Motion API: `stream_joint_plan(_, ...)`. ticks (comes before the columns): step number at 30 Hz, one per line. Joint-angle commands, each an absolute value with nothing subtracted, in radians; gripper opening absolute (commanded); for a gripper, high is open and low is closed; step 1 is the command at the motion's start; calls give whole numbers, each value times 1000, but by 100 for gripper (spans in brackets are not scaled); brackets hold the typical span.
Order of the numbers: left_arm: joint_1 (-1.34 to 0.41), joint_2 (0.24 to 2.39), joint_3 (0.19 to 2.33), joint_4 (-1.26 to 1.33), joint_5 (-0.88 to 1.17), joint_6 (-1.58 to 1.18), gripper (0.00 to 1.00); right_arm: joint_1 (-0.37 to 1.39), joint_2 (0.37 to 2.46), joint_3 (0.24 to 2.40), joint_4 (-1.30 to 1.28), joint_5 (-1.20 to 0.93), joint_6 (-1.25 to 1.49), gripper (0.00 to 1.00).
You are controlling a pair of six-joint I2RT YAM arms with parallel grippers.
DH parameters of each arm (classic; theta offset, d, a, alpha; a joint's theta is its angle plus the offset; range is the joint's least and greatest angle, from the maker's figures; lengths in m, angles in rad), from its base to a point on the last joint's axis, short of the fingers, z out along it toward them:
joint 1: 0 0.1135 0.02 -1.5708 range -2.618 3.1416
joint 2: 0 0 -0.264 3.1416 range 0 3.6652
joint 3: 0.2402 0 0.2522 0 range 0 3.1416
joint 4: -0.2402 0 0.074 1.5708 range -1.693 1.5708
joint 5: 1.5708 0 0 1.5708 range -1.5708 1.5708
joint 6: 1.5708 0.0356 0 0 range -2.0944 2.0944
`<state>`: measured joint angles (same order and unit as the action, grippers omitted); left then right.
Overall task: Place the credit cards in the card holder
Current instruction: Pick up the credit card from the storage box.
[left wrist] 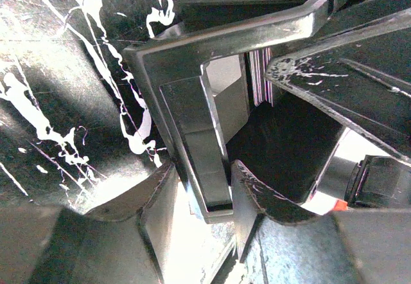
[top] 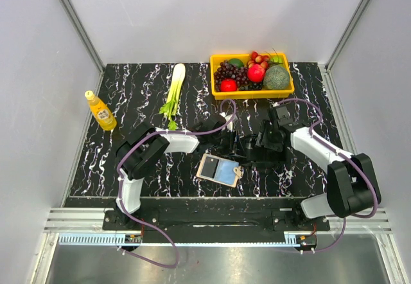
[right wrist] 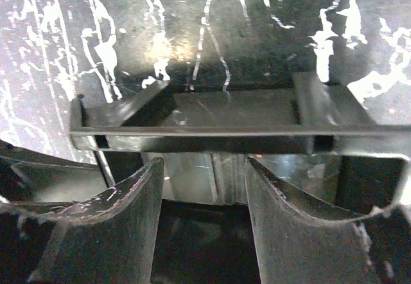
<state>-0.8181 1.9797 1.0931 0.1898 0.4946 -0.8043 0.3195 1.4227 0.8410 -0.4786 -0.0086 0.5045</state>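
The card holder (top: 218, 169) lies open on the black marbled table (top: 128, 97), showing a dark grey and a light blue panel, with its clasp tab at the right. My left gripper (top: 232, 141) and right gripper (top: 254, 145) meet tip to tip just behind the holder. In the left wrist view a grey flat slab (left wrist: 207, 152) stands between my left fingers (left wrist: 160, 213); it touches both. In the right wrist view my right gripper (right wrist: 204, 187) stands open behind a dark flat bar (right wrist: 225, 130). No credit card shows clearly.
A yellow basket (top: 217, 90) of fruit stands at the back right. Near the back centre lies a leafy green stalk (top: 173, 88), and at the left an orange juice bottle (top: 101, 110). The table's front edge runs just below the card holder.
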Motion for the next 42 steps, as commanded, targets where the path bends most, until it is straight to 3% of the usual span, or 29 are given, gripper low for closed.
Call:
stream_joint_plan(1,-827,1953,1094,203,468,-805,30,316,1378,880,-586,119,521,61)
stream_joint_plan(7,-825,1948,1101,190,457,-837,32,316,1367,838,-583,100,558,64)
stream_joint_plan(23,-827,1937,1103,167,453,-816,35,316,1508,815,-359,-190,586,64)
stream_joint_plan(36,-827,1937,1103,160,449,-810,35,316,1411,782,-267,-262,598,57)
stream_joint_plan(42,-825,1931,1095,160,448,-808,35,316,1402,772,-261,-267,614,48)
